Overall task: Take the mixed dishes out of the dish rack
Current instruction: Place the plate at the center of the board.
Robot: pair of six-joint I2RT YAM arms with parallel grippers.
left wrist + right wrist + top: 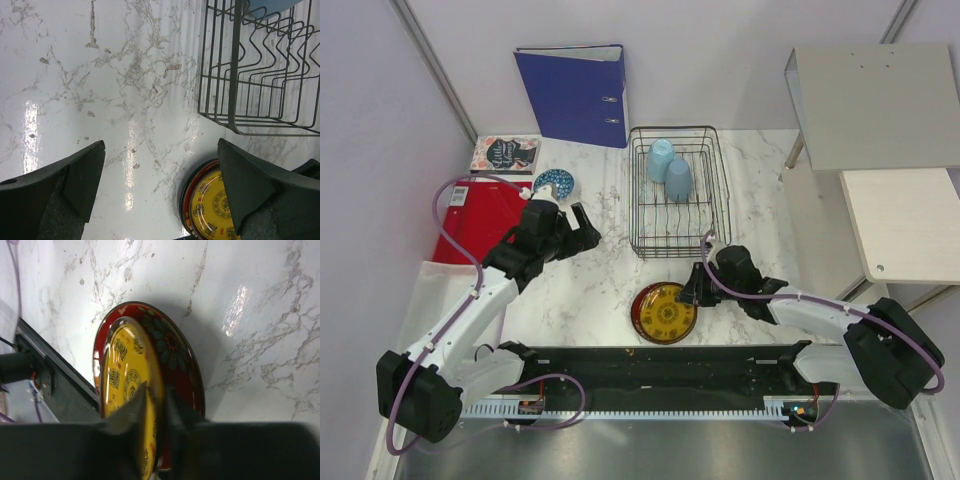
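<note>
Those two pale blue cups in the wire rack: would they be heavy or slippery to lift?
Probably light: the pale blue cups look like plain plastic, so likely stiff and not fragile. Their smooth, tapered sides might slip in a pincer. They stand loose in the dish rack, touching each other, so nudging one could tip or roll both.

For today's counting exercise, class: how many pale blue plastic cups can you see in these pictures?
2. Both stand in the far end of the black wire dish rack: one pale blue plastic cup at the back left, the other nearer, to its right. None looks hidden.
</note>
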